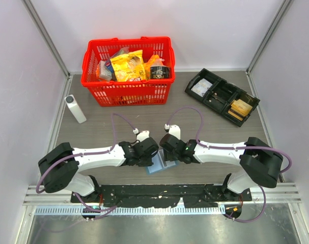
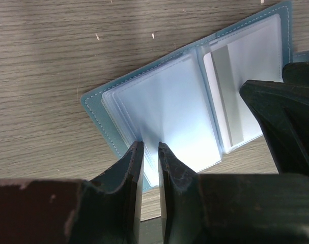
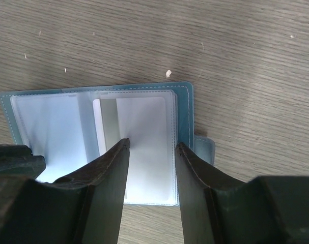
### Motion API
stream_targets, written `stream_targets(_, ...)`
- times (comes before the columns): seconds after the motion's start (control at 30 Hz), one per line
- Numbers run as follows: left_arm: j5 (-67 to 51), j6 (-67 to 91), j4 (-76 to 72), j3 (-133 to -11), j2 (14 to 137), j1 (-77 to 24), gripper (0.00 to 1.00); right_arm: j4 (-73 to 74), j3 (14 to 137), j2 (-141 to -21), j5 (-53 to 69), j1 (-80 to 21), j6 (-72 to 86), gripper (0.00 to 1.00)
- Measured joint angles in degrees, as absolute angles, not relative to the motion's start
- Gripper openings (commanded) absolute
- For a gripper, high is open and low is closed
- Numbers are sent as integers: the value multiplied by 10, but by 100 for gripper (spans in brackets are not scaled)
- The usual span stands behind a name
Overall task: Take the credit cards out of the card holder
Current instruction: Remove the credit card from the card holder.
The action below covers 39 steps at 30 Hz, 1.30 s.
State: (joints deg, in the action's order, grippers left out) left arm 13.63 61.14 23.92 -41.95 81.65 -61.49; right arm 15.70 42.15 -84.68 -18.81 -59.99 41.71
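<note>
The left gripper [image 2: 150, 147] has its jaws nearly together at the near edge of the left leaf of clear sleeves. Whether they nip the plastic or only bear on it I cannot tell. The right gripper [image 3: 151, 145] is spread about halfway, its jaws straddling the right leaf with nothing caught between them.

On the table [image 1: 93, 133], a red basket [image 1: 128, 94] of snack packets stands at the back. A black compartment tray [image 1: 223, 94] sits to the back right, well apart from both arms. Tan-gold items appear to lie in its end compartment.

The card holder [image 2: 169, 101] lies open and flat at the near middle, directly under both grippers. Its long axis runs left to right and its spine lies between them.

A pale strip [image 3: 109, 122] stands in the right leaf's sleeve beside the spine, just left of the right gripper. I cannot tell whether it is a card. If it is, the right arm is nearer and would shift slightly toward the spine.
</note>
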Motion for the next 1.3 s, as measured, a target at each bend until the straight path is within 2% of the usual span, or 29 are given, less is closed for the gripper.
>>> stream_targets(0.3, 134, 611, 238, -420, 818, -615, 21, 155, 422, -839, -173, -599, 408, 40)
stream_targets(0.67, 134, 612, 238, -420, 818, -615, 21, 149, 422, -772, -138, -599, 406, 39)
stream_targets(0.83, 133, 613, 238, -420, 818, -615, 21, 148, 422, -772, -122, -599, 400, 34)
stream_targets(1.07, 128, 620, 229, -409, 804, -615, 21, 106, 422, -774, -49, -601, 392, 34)
stream_targets(1.3, 129, 632, 225, -393, 777, -615, 21, 99, 422, -778, -51, -603, 393, 33)
